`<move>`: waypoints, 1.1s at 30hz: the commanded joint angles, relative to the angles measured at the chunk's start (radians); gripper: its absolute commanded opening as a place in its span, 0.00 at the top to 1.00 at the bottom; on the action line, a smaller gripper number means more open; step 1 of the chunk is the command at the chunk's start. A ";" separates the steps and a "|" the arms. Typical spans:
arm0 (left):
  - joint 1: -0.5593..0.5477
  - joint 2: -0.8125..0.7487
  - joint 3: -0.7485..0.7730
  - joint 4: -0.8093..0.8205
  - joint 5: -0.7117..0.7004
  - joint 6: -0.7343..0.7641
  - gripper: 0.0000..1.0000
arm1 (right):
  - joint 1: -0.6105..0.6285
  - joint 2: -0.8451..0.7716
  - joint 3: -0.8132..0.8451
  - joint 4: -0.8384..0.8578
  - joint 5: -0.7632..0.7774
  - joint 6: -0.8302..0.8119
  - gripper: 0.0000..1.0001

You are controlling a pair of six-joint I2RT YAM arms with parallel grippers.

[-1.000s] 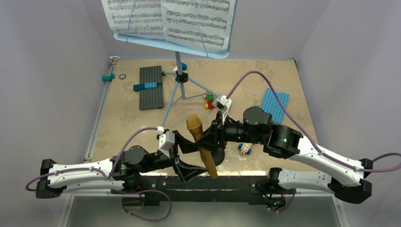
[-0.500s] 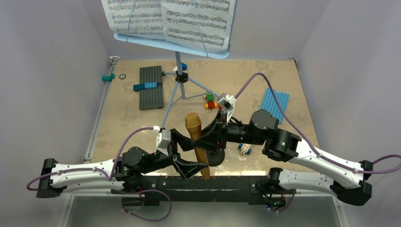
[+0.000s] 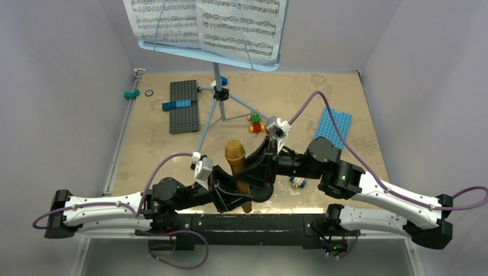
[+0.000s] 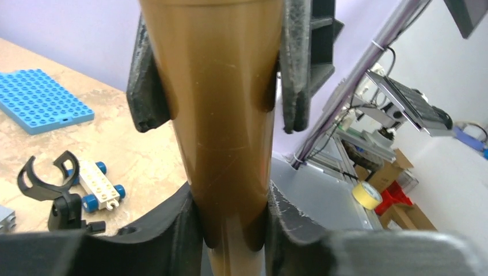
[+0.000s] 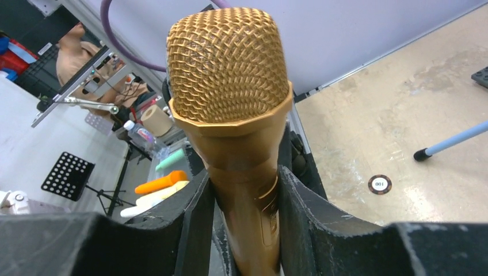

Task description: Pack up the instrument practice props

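Observation:
The gold-brown toy microphone (image 3: 235,156) is held off the table near the front edge, mesh head (image 5: 227,63) uppermost. My right gripper (image 3: 257,167) (image 5: 244,190) is shut on its body just below the head. My left gripper (image 3: 232,193) (image 4: 231,211) is shut on the lower handle (image 4: 221,115), both fingers pressed against it. The black mic stand's clip (image 4: 45,179) shows beside the grippers; its round base (image 3: 266,191) is partly hidden under them. The light-blue music stand (image 3: 218,86) stands at the back, holding white sheet-music pages (image 3: 207,23).
A grey baseplate (image 3: 184,109) carrying blue bricks (image 3: 176,104) lies at the back left. A blue baseplate (image 3: 335,127) (image 4: 40,100) lies to the right. Coloured bricks (image 3: 254,122) sit near the tripod legs, and a white wheeled brick (image 3: 297,182) (image 4: 99,184) sits nearer the front, right of the mic stand's base.
My left gripper has gone from wide open to shut on the microphone's lower handle. The right gripper kept its hold, and the microphone shifted slightly left and more upright.

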 commanded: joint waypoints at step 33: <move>0.511 -0.076 0.504 -1.221 -0.538 -0.106 1.00 | 0.012 -0.149 0.050 -0.373 0.189 -0.176 0.12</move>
